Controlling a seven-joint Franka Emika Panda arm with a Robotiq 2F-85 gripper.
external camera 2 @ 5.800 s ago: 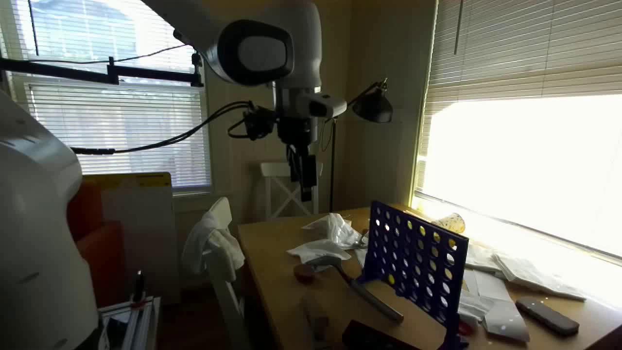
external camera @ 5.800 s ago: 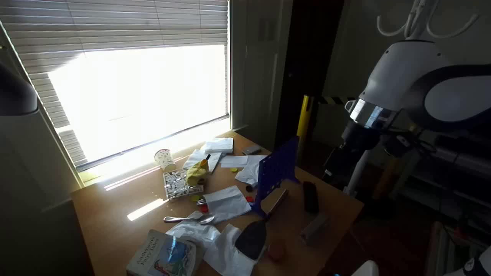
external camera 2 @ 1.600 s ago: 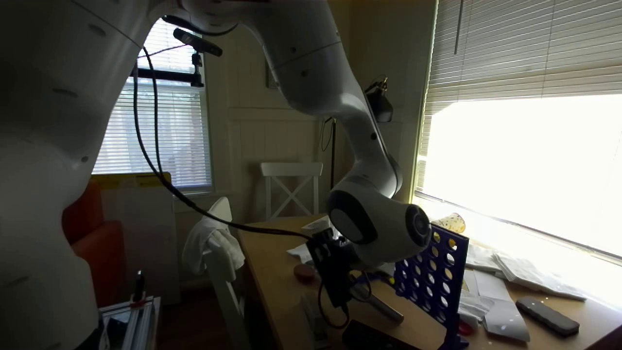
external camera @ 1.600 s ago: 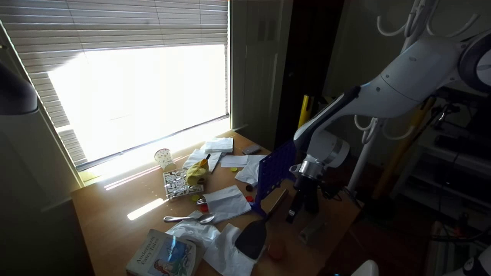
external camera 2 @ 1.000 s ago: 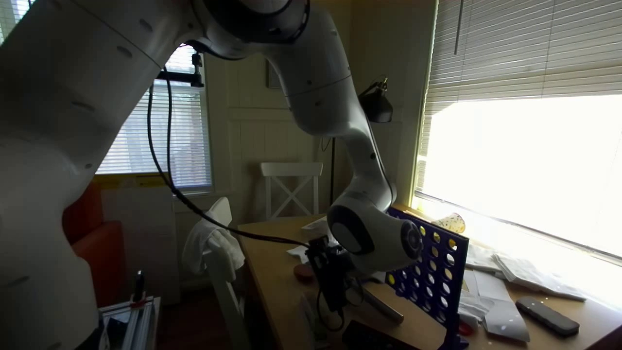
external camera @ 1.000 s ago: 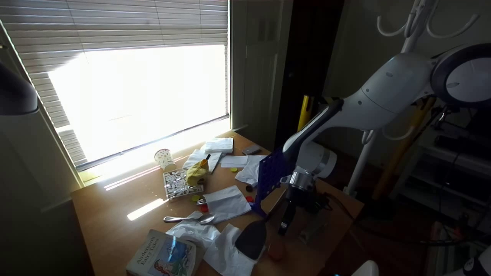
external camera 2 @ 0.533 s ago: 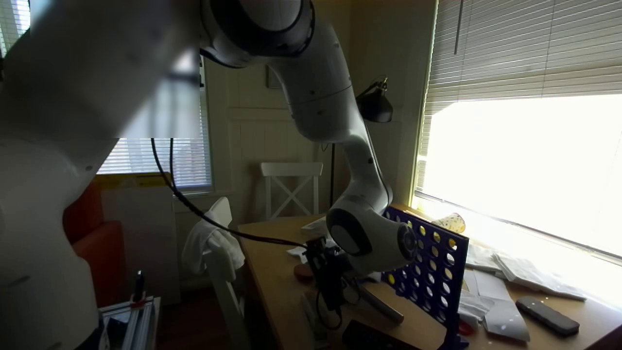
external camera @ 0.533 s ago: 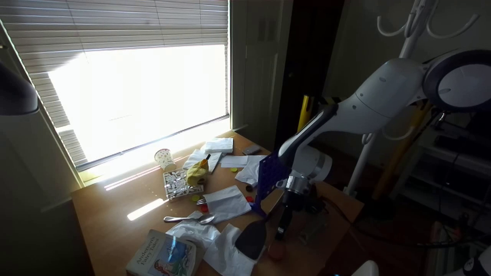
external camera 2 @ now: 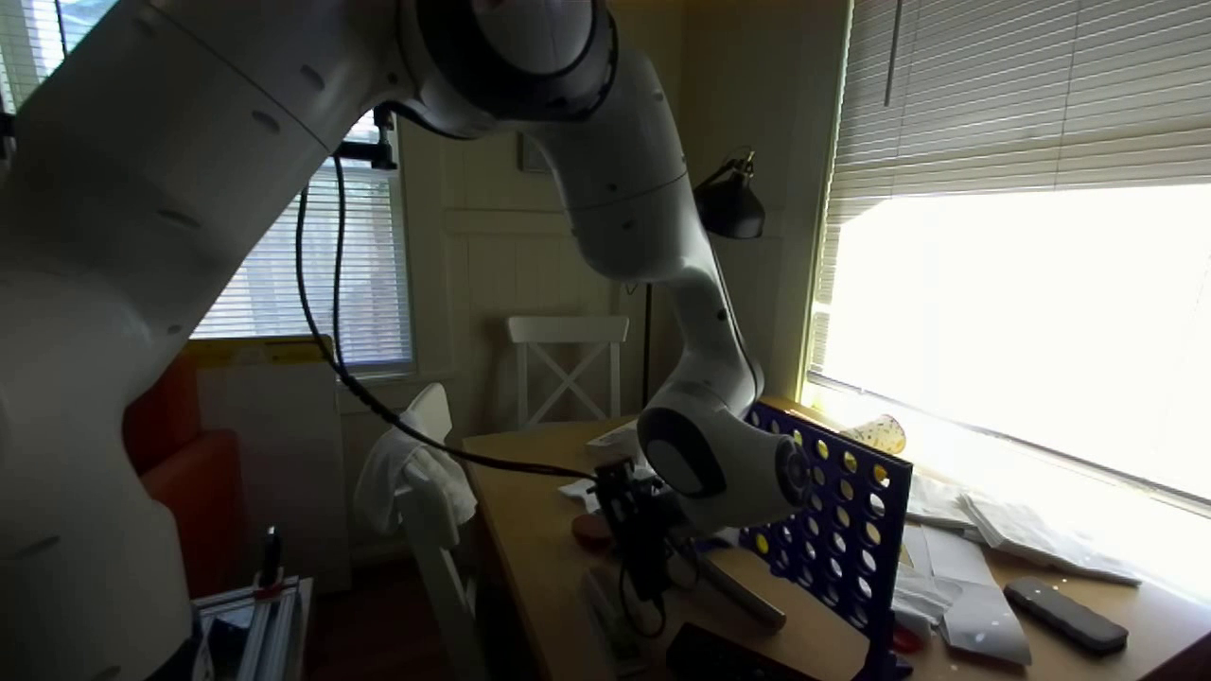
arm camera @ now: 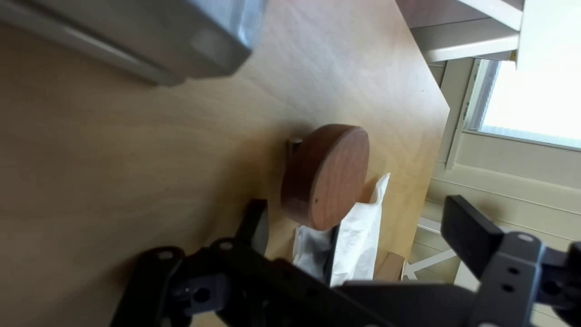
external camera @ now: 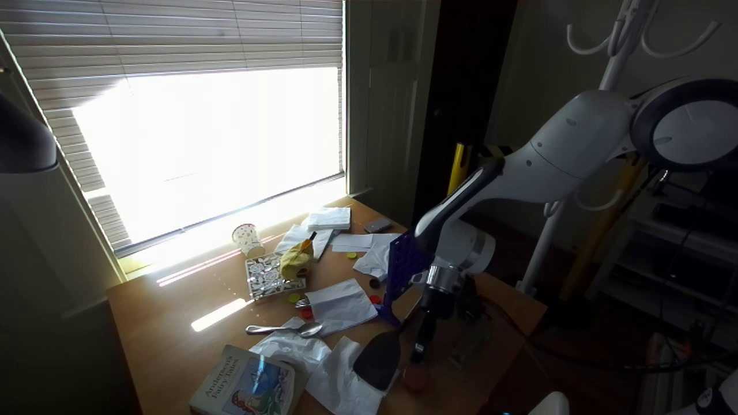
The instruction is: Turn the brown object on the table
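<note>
Left of the reddish-brown wooden disc (arm camera: 329,176), in the wrist view, a grey, hard-edged block (arm camera: 181,36) risked a knock from any wide swing. The disc sat on the light-brown wooden tabletop (arm camera: 363,81), showing off-centre between the spread, empty fingers of the black gripper (arm camera: 356,213); an uneven pinch seemed likely to slip off its curved rim. Below and right of the disc, crumpled white paper (arm camera: 357,240) risked being dragged.

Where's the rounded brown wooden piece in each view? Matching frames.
Exterior view: brown piece at the bottom, right of centre, dim.
Exterior view: brown piece below mid-height, near centre left to right.
Wrist view: brown piece just right of centre, large.
Shared landmark: white sheet near it in all three.
</note>
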